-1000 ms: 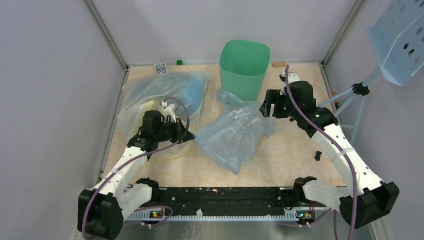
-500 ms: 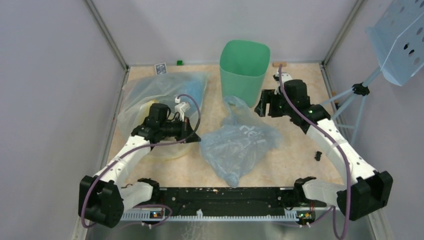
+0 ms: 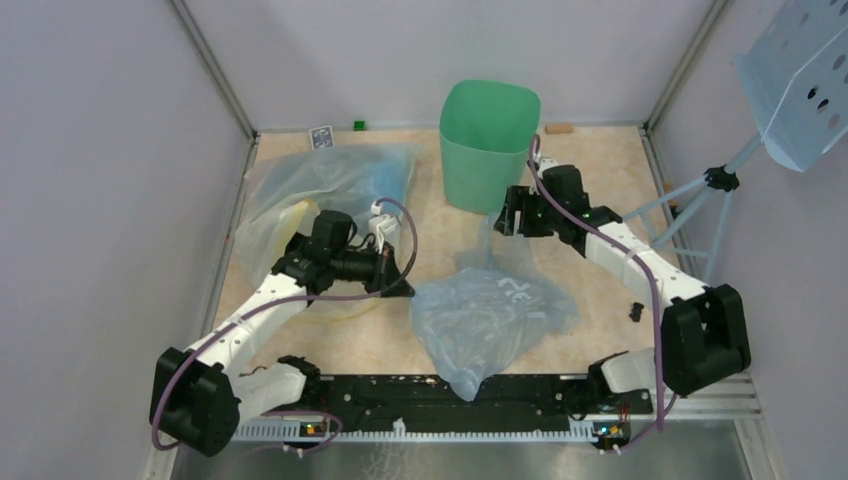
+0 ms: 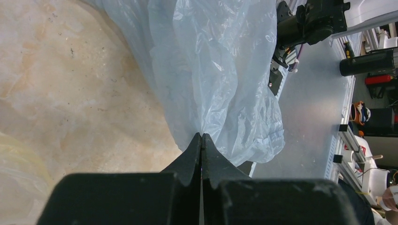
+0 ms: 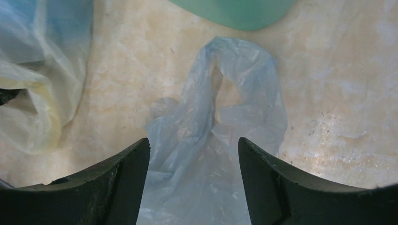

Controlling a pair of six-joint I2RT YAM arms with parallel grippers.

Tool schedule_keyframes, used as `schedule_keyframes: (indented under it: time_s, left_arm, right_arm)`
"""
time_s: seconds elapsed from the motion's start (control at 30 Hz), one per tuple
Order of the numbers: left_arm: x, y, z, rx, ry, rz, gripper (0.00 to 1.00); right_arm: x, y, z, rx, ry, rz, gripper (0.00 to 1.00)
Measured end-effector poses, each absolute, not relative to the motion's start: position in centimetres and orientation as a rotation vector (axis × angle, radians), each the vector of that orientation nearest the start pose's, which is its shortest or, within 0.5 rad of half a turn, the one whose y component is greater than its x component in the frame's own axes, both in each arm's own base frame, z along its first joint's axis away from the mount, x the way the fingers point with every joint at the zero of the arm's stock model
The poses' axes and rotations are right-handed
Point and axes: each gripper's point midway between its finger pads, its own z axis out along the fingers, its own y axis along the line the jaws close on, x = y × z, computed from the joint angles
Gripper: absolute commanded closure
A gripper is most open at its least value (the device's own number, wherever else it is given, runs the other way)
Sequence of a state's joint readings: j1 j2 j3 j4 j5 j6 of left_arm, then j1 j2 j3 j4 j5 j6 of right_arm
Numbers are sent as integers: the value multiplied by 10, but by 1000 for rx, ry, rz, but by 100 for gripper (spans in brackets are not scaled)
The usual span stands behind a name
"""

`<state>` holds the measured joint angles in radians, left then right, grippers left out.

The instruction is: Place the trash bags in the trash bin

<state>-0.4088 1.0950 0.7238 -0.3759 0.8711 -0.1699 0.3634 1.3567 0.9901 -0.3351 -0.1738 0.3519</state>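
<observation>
Presently I have the left tool (image 4: 202, 137) clenched. Its wrist view shows the film of the trash bag (image 3: 495, 320) gathered to a point right at the closed tips, so I read it as pinching the bag's left edge, though the overhead view is too coarse to confirm the film is truly caught. The bag lies crumpled on the tabletop (image 3: 600, 165) in front of the trash bin (image 3: 488, 140), with its body toward the near edge and one handle loop drawn out toward the bin's base; none of it is inside yet. The right tool (image 5: 193, 143) hangs spread above that loop, grasping nothing. To do this step well, I judge that I should lower the right tool until one finger sits inside the loop and one outside, then close on doubled film rather than a single layer. Both arms should then rise together, slowly, so the bag clears the rim before release, while keeping off the larger yellow-tinted bag (image 3: 320, 185) beside the left arm. Compared with a second ago, the bag has slid toward the near edge and been drawn longer, the left arm has reached further right, and the right arm has swung in to the bin's foot.
</observation>
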Motion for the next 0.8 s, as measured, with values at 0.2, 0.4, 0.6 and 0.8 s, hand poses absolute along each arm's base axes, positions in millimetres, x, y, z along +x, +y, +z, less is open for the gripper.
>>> schedule_keyframes:
  time_s: [0.2, 0.4, 0.6, 0.8]
  left_arm:
    - [170, -235, 162, 774, 2201, -1315, 100]
    - [158, -244, 156, 843, 2212, -1339, 100]
    - [155, -247, 151, 865, 2226, -1328, 100]
    - [154, -248, 149, 874, 2230, -1311, 100]
  right_arm:
    - [335, 158, 111, 18, 2395, 463, 31]
    - [328, 120, 87, 198, 2394, 441, 30]
    - [339, 116, 78, 244, 2391, 527, 31]
    - [340, 130, 53, 261, 2469, 621, 33]
